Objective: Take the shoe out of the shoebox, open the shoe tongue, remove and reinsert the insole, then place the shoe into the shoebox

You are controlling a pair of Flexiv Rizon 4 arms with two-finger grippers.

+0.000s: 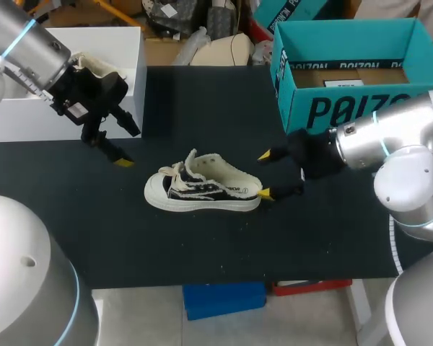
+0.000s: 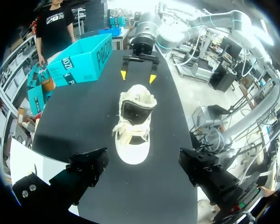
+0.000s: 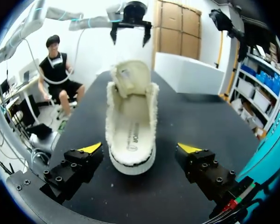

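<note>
shoe (image 1: pixel 202 189) out of the box, lying on its sole mid table (image 1: pixel 202 252), toe left, heel right, well apart from the teal shoebox (image 1: pixel 346 108) at far right

right gripper (image 1: pixel 265 174) low at the heel end, fingers spread wide, one tip on each side of the heel and just beside it, not pinching; can't tell if the near tip touches the sole rim

left gripper (image 1: pixel 126 144) spread too, holding nothing, raised over the table left of the toe, in front of the white box (image 1: pixel 29 115)

right wrist view: tongue stands up toward the toe, mouth of the shoe open, insole flat inside and in place

judged step: tongue about open, insole removal next

doing it well: right should close on the heel counter from both sides, low near the sole, so the shoe can't slide or tip. left comes down into the opening from above, toe side, one finger under the insole's heel edge, peel up and back, not straight out. keep laces and tongue clear of the fingers. soft canvas will buckle if squeezed high on the collar
</note>
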